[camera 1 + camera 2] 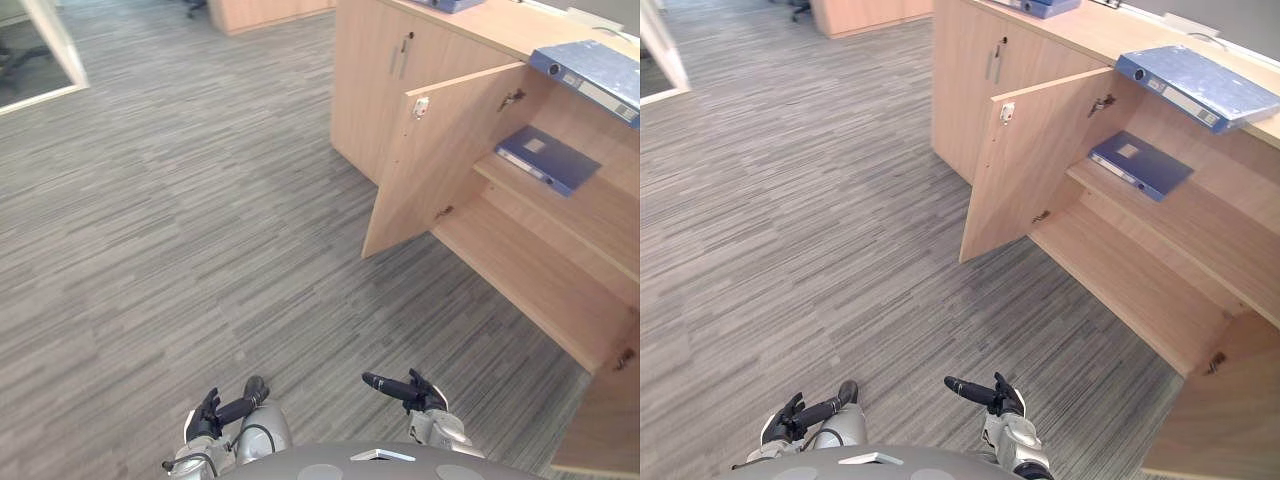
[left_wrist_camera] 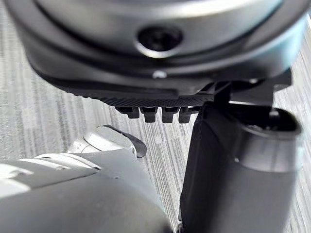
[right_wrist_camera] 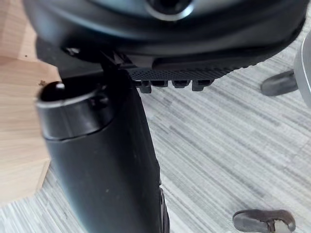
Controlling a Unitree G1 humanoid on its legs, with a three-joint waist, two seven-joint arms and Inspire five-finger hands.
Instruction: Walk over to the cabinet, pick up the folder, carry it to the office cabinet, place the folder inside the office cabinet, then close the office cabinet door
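Observation:
A blue folder (image 1: 548, 158) lies flat on the upper shelf inside the open office cabinet (image 1: 530, 270), at the right of the eye views. A second blue folder (image 1: 592, 75) rests on the cabinet's top, just above it. The cabinet's left door (image 1: 440, 160) stands swung out toward me, and its right door (image 1: 605, 420) hangs open at the lower right. My left hand (image 1: 225, 410) and right hand (image 1: 400, 390) hang low in front of me over the carpet, both open and holding nothing, well short of the cabinet.
Grey striped carpet (image 1: 180, 230) spreads wide to the left and ahead. A closed cabinet section (image 1: 370, 80) adjoins the open one. A glass door frame (image 1: 40, 50) stands at the far left, and more wooden furniture (image 1: 260, 12) at the back.

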